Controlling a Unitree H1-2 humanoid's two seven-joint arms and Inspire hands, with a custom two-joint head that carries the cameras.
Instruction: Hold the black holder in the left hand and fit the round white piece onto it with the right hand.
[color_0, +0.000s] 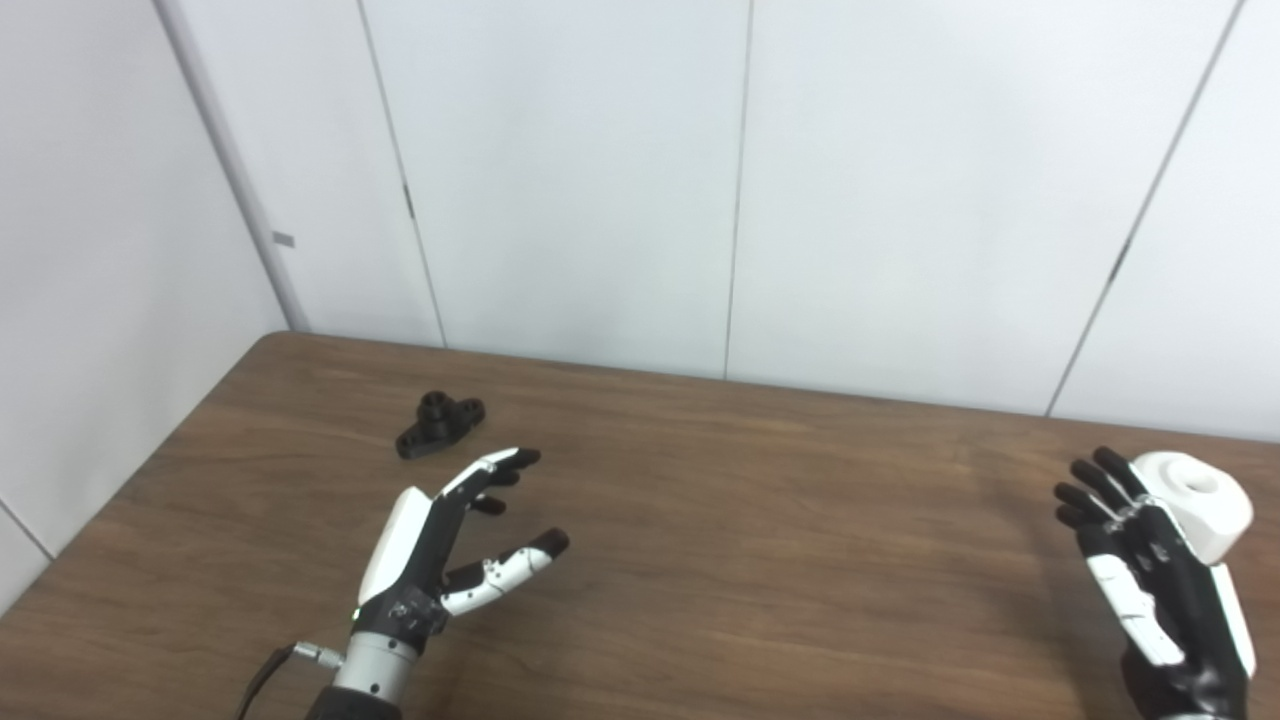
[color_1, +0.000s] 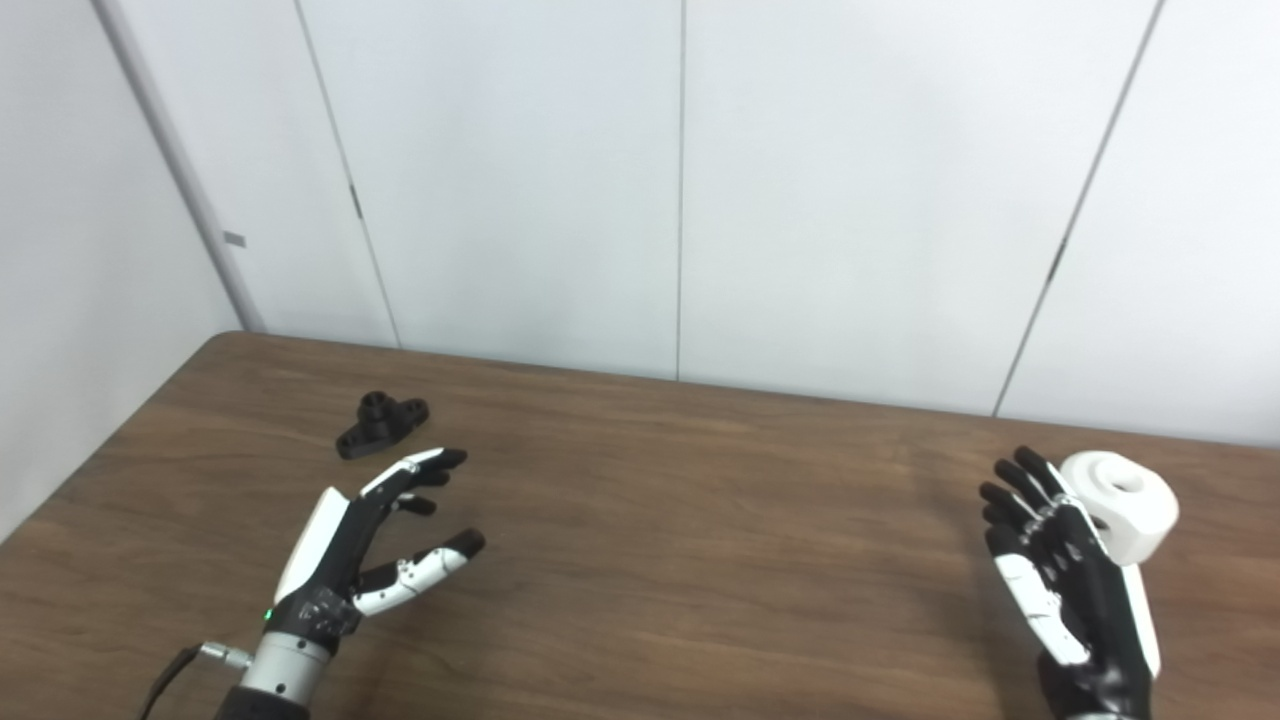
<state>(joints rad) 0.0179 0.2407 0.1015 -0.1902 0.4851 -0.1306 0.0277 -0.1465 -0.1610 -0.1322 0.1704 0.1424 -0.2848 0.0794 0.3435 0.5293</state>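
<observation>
Left eye view: your left hand (color_0: 440, 545), spread wide and empty, sits just near-right of the black holder (color_0: 440, 424); right hand (color_0: 1150, 570) open beside the white piece (color_0: 1195, 500).

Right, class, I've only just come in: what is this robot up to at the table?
Nothing is held yet. The left hand is open, its fingers apart, just short of the black holder lying on the wooden table. The right hand is open too, beside the round white piece at the right; whether they touch is unclear.
</observation>
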